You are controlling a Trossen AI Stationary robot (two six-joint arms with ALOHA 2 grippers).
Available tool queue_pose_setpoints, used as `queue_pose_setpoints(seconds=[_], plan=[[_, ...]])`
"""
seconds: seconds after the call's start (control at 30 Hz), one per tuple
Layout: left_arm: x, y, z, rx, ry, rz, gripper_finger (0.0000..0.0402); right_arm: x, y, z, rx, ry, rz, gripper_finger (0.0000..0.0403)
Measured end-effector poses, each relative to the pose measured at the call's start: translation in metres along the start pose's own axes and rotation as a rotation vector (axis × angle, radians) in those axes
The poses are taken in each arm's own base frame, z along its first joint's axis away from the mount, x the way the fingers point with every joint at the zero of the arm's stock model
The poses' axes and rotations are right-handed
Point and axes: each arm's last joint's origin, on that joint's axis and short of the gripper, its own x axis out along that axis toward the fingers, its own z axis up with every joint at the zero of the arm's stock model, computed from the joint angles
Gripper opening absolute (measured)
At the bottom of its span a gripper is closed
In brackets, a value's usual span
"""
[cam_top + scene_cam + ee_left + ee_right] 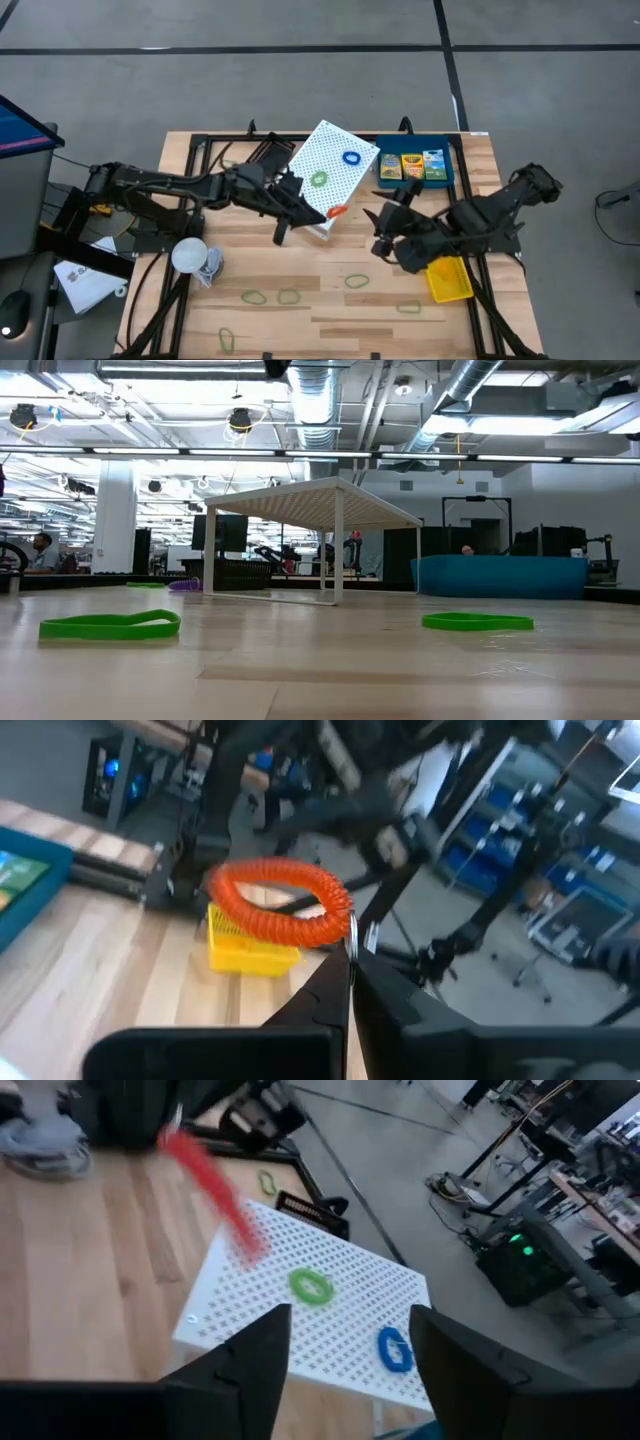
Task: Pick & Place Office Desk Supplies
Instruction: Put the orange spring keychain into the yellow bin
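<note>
My left gripper (322, 212) is shut on an orange coiled rubber-band loop (282, 900), just off the near corner of a white perforated stand (331, 166). The stand rests on thin legs (338, 550). A green loop (319, 179) and a blue loop (352, 158) lie on its top. My right gripper (345, 1342) is open and holds nothing. It hovers to the right of the stand, pointing at it. Three crayon packs (411, 166) lie in the blue tray (446, 181). The yellow tray (449, 280) sits under my right arm. My left gripper pinches the orange loop between its two fingertips at the loop's near end (343, 927). The fingers come nearly level from the table's left. The loop stands out beyond the tips as an open oval, lifted clear of the table.
Several green loops lie loose on the near half of the table (255, 297) (357, 281) (408, 307) (226, 338). A purple loop (185, 585) lies farther back. A white round bulb-like object (190, 254) sits near the left edge, below my left arm.
</note>
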Motion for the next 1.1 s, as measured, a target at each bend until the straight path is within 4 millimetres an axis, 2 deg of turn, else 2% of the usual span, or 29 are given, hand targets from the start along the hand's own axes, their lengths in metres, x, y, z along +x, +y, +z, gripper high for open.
queue_pose_setpoints(seconds=[0.17,0.4,0.77,1.1], plan=[[-0.001,0.004,0.005,0.001,-0.029,0.008,0.0000,0.013,-0.005,0.009,-0.006,-0.008,0.034,0.0229],[-0.001,0.006,0.005,0.001,-0.033,0.013,0.0000,0.031,-0.013,0.027,-0.038,-0.083,0.134,0.0228],[-0.001,0.006,0.005,0.002,-0.033,0.014,0.0000,0.042,-0.017,0.028,-0.157,-0.088,0.301,0.0228],[-0.001,0.006,0.005,0.001,-0.030,0.021,0.0000,0.061,-0.013,0.031,-0.198,-0.091,0.319,0.0227]])
